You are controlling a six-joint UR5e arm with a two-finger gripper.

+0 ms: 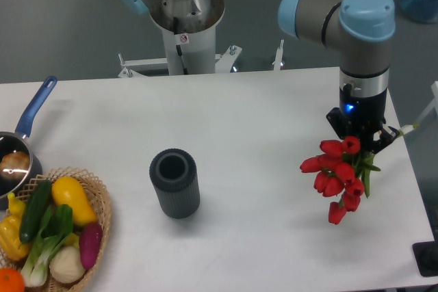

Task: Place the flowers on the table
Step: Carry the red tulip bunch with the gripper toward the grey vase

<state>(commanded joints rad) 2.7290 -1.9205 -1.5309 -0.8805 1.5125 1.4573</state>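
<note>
- Flowers [337, 177] — a bunch of red tulips with green stems — hang at the right side of the table [260, 114], blooms spilling down and to the left, above the white top.
- Gripper [361, 143] points downward with its fingers closed on the stems, the blooms hiding most of the fingertips.
- Dark ribbed cylinder [175, 183] stands upright near the table's middle, well apart from the bunch.
- Wicker basket [102, 196] of vegetables sits at the front left corner, a blue-handled pan [20, 143] just behind it.
</note>
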